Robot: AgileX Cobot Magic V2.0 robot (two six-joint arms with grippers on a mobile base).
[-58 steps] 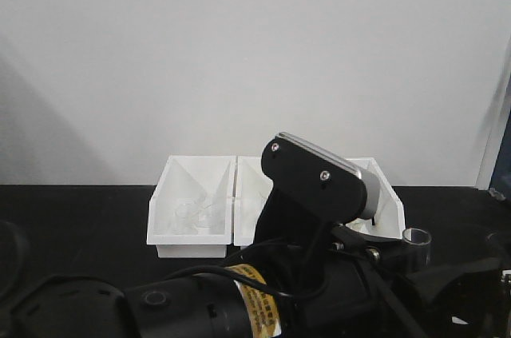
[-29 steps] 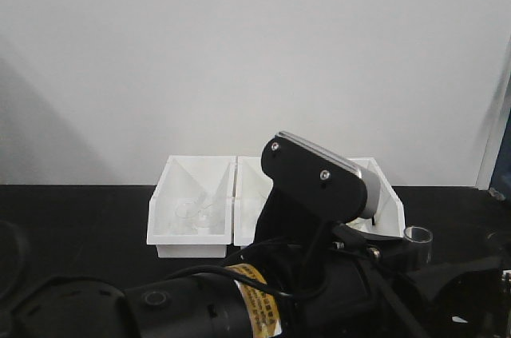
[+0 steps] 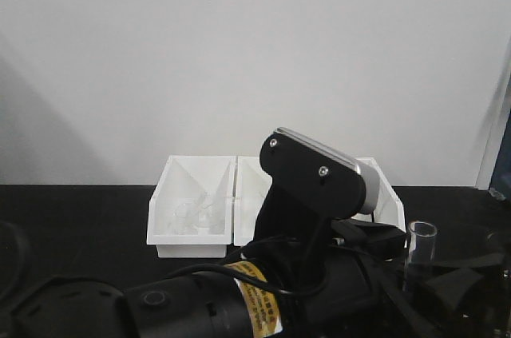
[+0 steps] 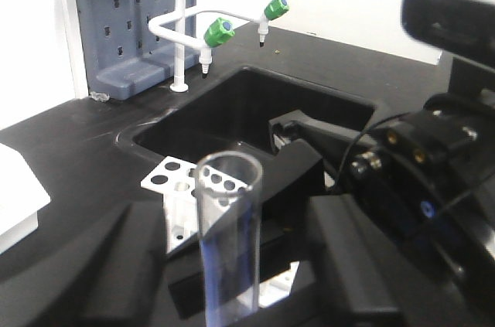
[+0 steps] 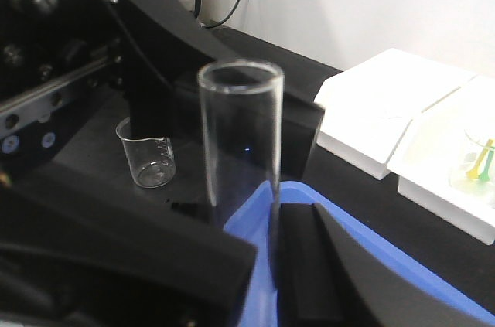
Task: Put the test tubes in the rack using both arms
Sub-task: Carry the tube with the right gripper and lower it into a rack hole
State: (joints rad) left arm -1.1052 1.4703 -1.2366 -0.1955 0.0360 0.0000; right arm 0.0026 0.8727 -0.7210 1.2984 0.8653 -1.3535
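Tube (image 5: 240, 134) (image 4: 228, 242) (image 3: 421, 252): we see one glass tube, upright, open end up, standing between the fingers of both arms.
Right gripper (image 5: 267, 243): closed on the tube's lower part, fingers tight to the glass.
Left gripper (image 4: 232, 215): spread wide, a finger on each side of the tube with gaps showing; it grips nothing.
Rack (image 4: 172, 178): just behind the tube, on the table (image 4: 69, 141) beside the sink (image 4: 232, 103).
Tray (image 5: 387, 265): blue, its rim beneath the tube.
Beaker (image 5: 147, 161): small, beyond the tube.

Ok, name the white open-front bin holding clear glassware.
The leftmost white plastic bin in the front view: clear glass shows inside; the others sit largely hidden behind the black arm.
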